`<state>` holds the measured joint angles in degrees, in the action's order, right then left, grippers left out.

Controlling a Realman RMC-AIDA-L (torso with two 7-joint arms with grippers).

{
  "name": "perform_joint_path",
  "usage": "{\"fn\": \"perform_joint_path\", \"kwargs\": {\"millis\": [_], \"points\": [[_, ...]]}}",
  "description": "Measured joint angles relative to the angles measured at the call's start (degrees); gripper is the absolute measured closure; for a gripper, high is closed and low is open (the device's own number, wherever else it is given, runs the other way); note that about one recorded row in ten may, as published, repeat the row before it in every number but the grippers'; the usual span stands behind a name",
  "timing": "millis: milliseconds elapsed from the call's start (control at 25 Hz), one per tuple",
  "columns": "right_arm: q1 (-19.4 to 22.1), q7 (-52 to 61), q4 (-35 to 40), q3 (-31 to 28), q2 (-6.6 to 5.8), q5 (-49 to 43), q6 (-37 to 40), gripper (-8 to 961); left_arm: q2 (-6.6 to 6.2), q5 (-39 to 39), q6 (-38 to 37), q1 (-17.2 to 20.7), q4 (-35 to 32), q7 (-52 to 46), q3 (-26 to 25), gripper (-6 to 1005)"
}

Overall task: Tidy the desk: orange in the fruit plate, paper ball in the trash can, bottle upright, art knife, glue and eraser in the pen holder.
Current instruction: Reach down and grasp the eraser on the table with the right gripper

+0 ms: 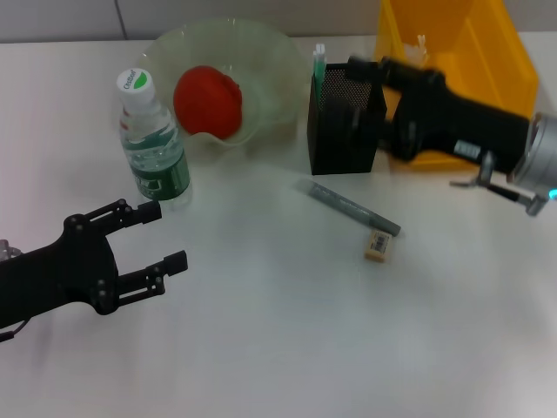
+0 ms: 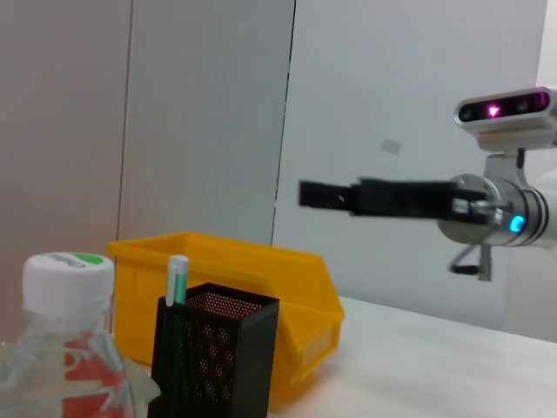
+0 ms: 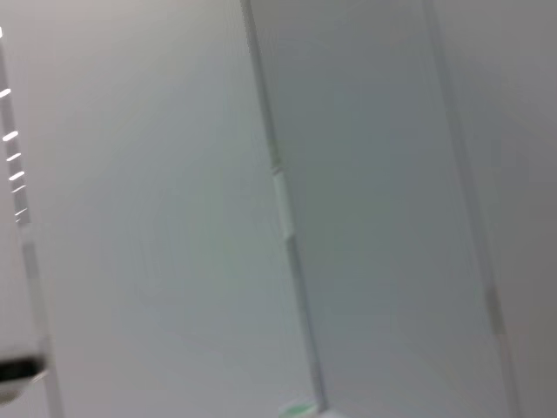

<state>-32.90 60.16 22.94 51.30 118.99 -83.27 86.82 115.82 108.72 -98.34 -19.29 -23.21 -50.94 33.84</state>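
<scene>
At upper left of the head view, the orange point(image 1: 207, 100) lies in the plate point(image 1: 270, 61), with the bottle point(image 1: 152, 144) upright just beside it. Right of them stands the black holder point(image 1: 344, 122), a white-capped glue stick point(image 1: 318, 63) inside. The right gripper point(image 1: 361, 70) hovers over the holder; it is open. The knife point(image 1: 352, 207) and eraser point(image 1: 379, 246) lie on the table point(image 1: 278, 348). At lower left, the left gripper point(image 1: 165, 235) hangs spread and empty.
</scene>
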Motion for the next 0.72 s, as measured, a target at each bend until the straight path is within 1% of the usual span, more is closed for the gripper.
{"fn": "perform_joint_path", "kwargs": {"millis": [40,80,240,560,720], "points": [[0.3,0.8,1.1,0.0,0.0,-3.0,1.6,260,-0.02,0.0,-0.1,0.0,0.0,0.0,0.0,230],[0.3,0.8,1.1,0.0,0.0,-3.0,1.6,260,-0.02,0.0,-0.1,0.0,0.0,0.0,0.0,231],[1.4,2.4,3.0,-0.6,-0.03,-8.4,3.8,260,-0.04,0.0,-0.2,0.0,0.0,-0.1,0.0,230],[3.1,3.3,5.3,-0.7,-0.12,-8.3,3.9,262,-0.07,0.0,-0.4,0.2,0.0,-0.1,0.0,231],[3.2,7.3,8.2,-0.3,-0.23,-9.1,3.9,263,-0.08,0.0,-0.6,0.2,0.0,-0.1,0.0,231]]}}
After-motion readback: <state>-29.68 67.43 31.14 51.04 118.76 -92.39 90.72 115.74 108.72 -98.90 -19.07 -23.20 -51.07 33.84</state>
